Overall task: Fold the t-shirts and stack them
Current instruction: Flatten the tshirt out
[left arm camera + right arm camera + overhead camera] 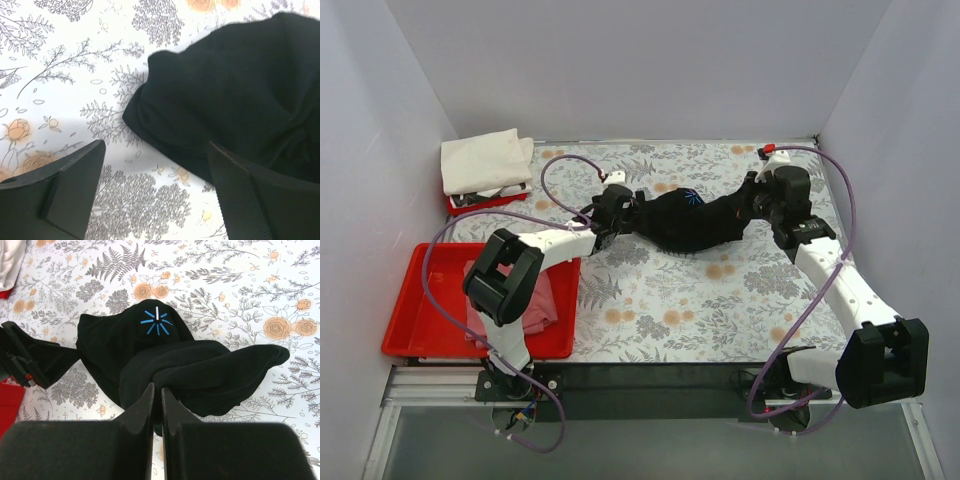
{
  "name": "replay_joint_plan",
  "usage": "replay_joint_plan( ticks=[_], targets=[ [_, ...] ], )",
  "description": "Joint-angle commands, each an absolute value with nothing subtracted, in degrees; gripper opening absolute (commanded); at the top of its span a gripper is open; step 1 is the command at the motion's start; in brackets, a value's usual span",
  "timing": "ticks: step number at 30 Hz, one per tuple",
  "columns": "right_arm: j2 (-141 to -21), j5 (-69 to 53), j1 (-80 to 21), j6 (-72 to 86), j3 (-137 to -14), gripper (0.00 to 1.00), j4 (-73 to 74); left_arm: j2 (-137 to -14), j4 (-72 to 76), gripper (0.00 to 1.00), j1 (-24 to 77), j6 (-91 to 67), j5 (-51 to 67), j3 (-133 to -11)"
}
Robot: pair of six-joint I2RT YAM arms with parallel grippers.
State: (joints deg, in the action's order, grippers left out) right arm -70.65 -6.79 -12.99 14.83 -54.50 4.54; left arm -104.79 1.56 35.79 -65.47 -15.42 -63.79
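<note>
Top view: black shirt (690,222) lies bunched in a long heap across the middle of the flowered counter (660,310), reaching from one arm to the other. The left end effector (608,218) sits at its left end and the right end effector (752,205) at its right end. A cream shirt (483,160) lies folded on a small red tray (480,203) in the back left corner. A pink shirt (538,300) lies crumpled in a big red tray (420,300) at the near left, partly hidden by the left arm.

Left wrist view: the left end effector (155,147) stands wide, its 2 fingers (75,180) well apart over the counter. The black shirt (225,100) reaches in between them, close to the right finger, but nothing is clamped.

Right wrist view: the right end effector (156,390) is pinched together on a fold of the black shirt (215,370). A blue starburst print (157,322) shows on the cloth beyond. The left end effector (25,360) appears at the left edge, beside the shirt's far end.
</note>
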Motion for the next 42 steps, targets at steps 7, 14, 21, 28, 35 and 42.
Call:
replay_joint_plan(
  ticks=[7, 14, 21, 28, 35, 42],
  targets=[
    [-66.5, -4.3, -13.0, 13.7, -53.7, 0.01, 2.3, -109.8, 4.5, 0.56, 33.0, -70.0, -9.5, -65.6],
    [-67.3, -4.9, -13.1, 13.7, -53.8, 0.01, 2.5, -109.8, 4.6, 0.39, 32.6, -71.3, -8.8, -64.7],
    [-68.3, -5.0, -13.0, 13.6, -53.7, 0.01, 2.5, -108.0, 6.1, 0.26, 32.3, -72.2, -8.4, -62.1],
    [-68.7, -4.4, -13.0, 13.3, -53.8, 0.01, 2.8, -106.8, 4.9, 0.0, 31.4, -72.6, -9.1, -61.6],
    [-67.2, 5.0, -12.9, 10.6, -57.0, 0.01, 8.2, -94.5, 1.0, 0.0, 31.2, -71.1, -10.6, -60.7],
    [-57.7, 11.9, -12.9, 9.3, -58.6, 0.01, 12.7, -77.9, -4.6, 0.0, 31.2, -68.9, -7.7, -61.1]
  ],
)
